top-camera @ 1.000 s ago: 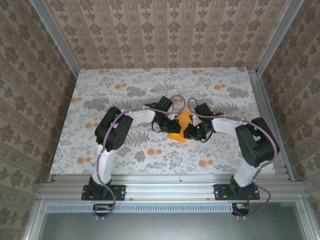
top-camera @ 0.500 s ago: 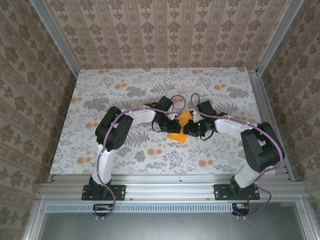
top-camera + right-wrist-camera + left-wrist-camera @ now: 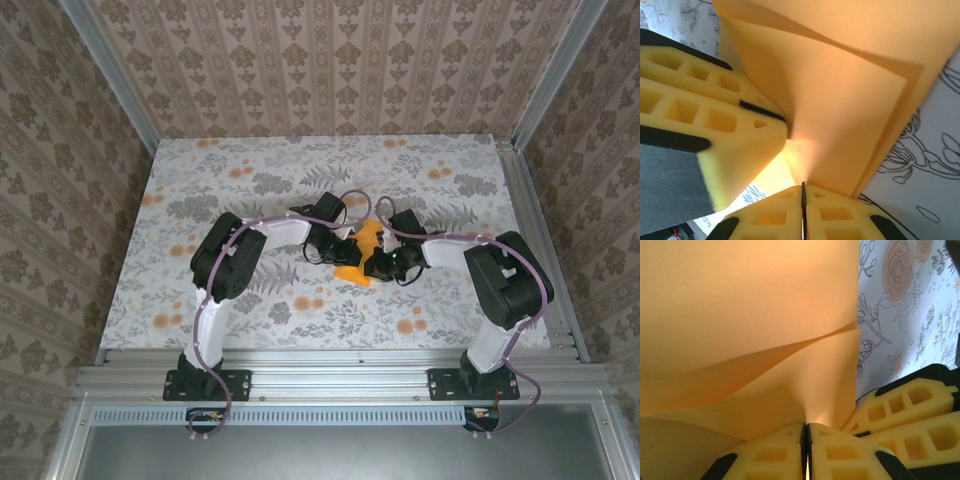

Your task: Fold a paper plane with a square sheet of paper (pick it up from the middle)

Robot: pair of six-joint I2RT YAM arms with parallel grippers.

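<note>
The square sheet of paper [image 3: 366, 236] is bright orange, folded into layers, and held on the middle of the table between both grippers. My left gripper [image 3: 349, 252] is shut on its left side. In the left wrist view its pads [image 3: 775, 452] press together on a fold of the paper [image 3: 750, 315]. From the right, my right gripper [image 3: 377, 263] is shut on the same sheet. The right wrist view shows its jaws [image 3: 802, 192] closed on a lower edge of the paper [image 3: 840, 100], with the left gripper's yellow fingers [image 3: 715, 110] right beside them.
The table [image 3: 250, 180] has a grey-and-orange flower print. Metal rails [image 3: 530, 230] border it, and patterned walls rise on three sides. Both arms reach in from the near edge and meet at the centre, their purple cables looping above the wrists.
The right gripper's jaws have closed onto the paper. The right arm swung slightly outward and came back. The left gripper has kept its grip and its place.
</note>
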